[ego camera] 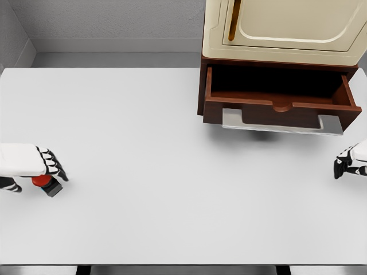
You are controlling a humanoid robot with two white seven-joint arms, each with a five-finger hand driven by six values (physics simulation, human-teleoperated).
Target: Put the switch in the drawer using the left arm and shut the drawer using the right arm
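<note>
The left hand (pixel 35 166) was open around the red switch (pixel 46 183) beneath its fingers; the right hand (pixel 348 163) rested loosely curled, holding nothing, below the open drawer (pixel 279 97).

A bare simulated test room is shown: a plain white table (pixel 172 172) is set against grey walls (pixel 114 20), and a cream cabinet (pixel 287 28) with an open brown drawer (pixel 281 94) is placed on it.
</note>
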